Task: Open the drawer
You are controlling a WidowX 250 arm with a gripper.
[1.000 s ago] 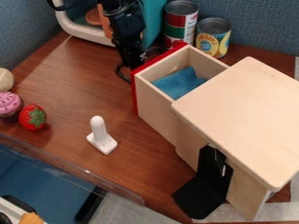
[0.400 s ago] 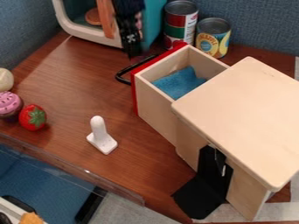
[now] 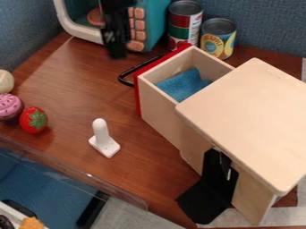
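The black gripper (image 3: 116,53) hangs near the top of the view, in front of the toy microwave, up and to the left of the drawer's handle and apart from it. The wooden drawer (image 3: 159,106) with a red front stands pulled out of its wooden box (image 3: 251,118), its inside showing and a blue cloth (image 3: 182,85) lying in it. The black loop handle (image 3: 124,77) sticks out to the left from the red front.
A teal and white toy microwave (image 3: 156,22) and two cans (image 3: 218,38) stand behind. A white peg-like piece (image 3: 103,138) is at centre left. A strawberry (image 3: 33,120) and a cupcake (image 3: 10,106) lie at the left edge, near a clear-walled bin's rim (image 3: 71,172).
The gripper has risen away from the drawer handle and shifted left, and the handle has come into full view. The drawer has stayed in place, pulled out.
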